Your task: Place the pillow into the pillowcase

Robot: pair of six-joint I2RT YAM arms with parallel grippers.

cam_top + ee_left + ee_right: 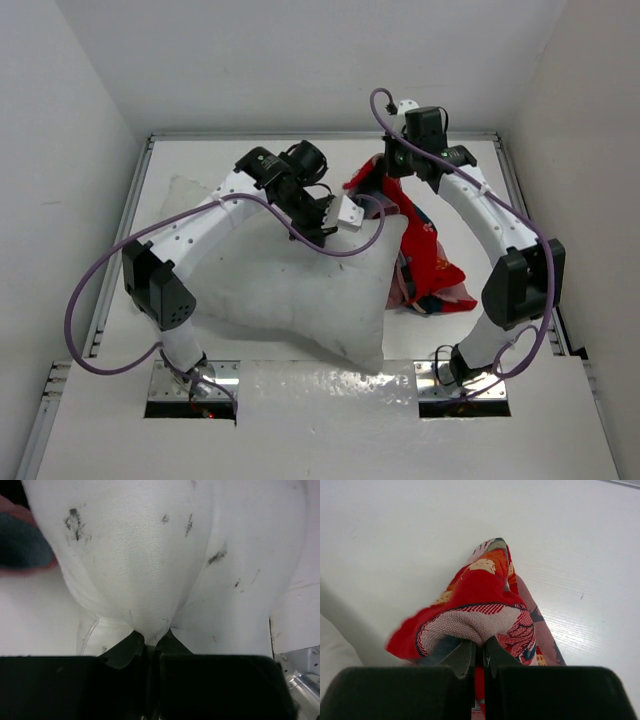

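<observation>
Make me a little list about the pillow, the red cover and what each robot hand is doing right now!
pillow: white and plump, held up by the left gripper, not inside the cover
pillowcase: red with pictures, crumpled at the pillow's right side
left gripper: shut, pinching a bit of the pillow
right gripper: shut, pinching a fold of the pillowcase
job done: not yet
</observation>
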